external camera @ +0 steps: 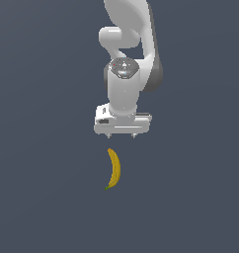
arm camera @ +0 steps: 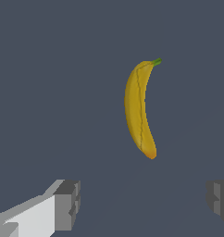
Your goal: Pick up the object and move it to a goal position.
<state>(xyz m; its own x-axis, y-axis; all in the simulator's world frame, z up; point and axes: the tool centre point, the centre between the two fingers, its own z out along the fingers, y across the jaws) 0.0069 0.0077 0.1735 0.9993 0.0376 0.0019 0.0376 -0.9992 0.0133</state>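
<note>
Cut-off and hidden parts

You saw the arm (external camera: 129, 29) run off the exterior view's upper edge; in the wrist view, both fingers (arm camera: 63, 206) of the gripper (arm camera: 144, 203) were cropped by the frame.

The banana (external camera: 113, 169) is small, slim and curved, yellow with a greenish stem tip. It lies flat on the plain dark grey surface, just below the centre of the exterior view, running nearly top to bottom, its stem end toward the bottom of the frame and its curve bulging to the exterior view's right
</note>
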